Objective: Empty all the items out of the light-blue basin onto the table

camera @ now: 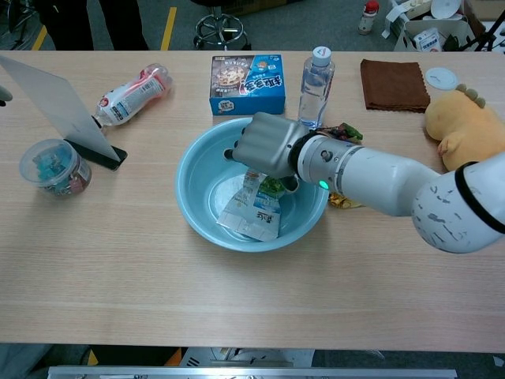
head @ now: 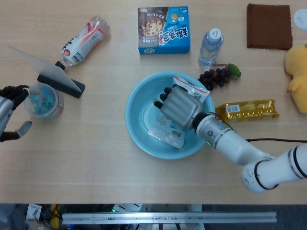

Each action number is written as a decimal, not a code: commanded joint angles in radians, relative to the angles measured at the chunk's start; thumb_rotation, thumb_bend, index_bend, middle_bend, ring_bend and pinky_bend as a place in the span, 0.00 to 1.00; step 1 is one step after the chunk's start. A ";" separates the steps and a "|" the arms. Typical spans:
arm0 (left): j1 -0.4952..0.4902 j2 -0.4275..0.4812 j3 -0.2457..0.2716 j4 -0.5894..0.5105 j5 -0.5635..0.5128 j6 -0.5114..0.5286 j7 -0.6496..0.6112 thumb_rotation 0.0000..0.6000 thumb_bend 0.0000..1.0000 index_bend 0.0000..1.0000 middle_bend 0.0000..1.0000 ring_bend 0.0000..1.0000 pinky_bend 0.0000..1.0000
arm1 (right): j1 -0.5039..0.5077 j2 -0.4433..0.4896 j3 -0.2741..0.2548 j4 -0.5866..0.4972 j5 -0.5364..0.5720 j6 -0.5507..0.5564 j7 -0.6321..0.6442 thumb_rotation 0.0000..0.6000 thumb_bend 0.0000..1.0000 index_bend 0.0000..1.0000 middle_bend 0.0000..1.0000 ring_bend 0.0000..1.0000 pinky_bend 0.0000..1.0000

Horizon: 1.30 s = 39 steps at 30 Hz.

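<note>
Snack packet (camera: pixel 254 212) in light-blue basin (camera: pixel 197 207) — directly under right robot hand (camera: pixel 264 146).

The head view looks straight down on the basin (head: pixel 144 132) from above. The chest view faces forward from lower, slanted, perhaps a little nearer to the basin (camera: pixel 201 201). Both show the basin and the table around it.

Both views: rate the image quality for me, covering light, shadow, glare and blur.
Head view: even, soft light; the right hand throws only a faint shadow into the light-blue basin; mild glare on the snack bag; everything sharp. Chest view: equally bright; the tabletop is in focus, the floor clutter behind it is less distinct; the left hand shows only as a dark sliver at the left edge.
</note>
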 commanded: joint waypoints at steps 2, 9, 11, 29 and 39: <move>0.002 -0.001 -0.001 0.002 0.006 -0.003 -0.013 1.00 0.31 0.22 0.27 0.30 0.42 | 0.012 -0.016 -0.022 0.013 0.001 0.015 -0.022 1.00 0.00 0.17 0.30 0.24 0.44; 0.000 0.003 -0.004 0.002 0.010 -0.017 -0.032 1.00 0.31 0.22 0.26 0.30 0.42 | 0.034 -0.052 -0.057 0.038 0.016 0.042 -0.079 1.00 0.00 0.17 0.30 0.24 0.44; -0.001 0.006 -0.006 0.003 0.010 -0.020 -0.041 1.00 0.31 0.22 0.26 0.30 0.42 | 0.039 -0.066 -0.065 0.046 0.015 0.054 -0.098 1.00 0.00 0.17 0.30 0.23 0.44; -0.005 0.029 -0.008 0.009 0.027 -0.038 -0.126 1.00 0.31 0.22 0.25 0.30 0.41 | 0.038 -0.183 -0.099 0.177 -0.022 0.087 -0.174 1.00 0.07 0.27 0.36 0.31 0.49; -0.003 0.032 -0.010 0.015 0.038 -0.035 -0.150 1.00 0.31 0.22 0.25 0.29 0.41 | 0.017 -0.193 -0.090 0.216 -0.092 0.066 -0.125 1.00 0.34 0.52 0.51 0.51 0.69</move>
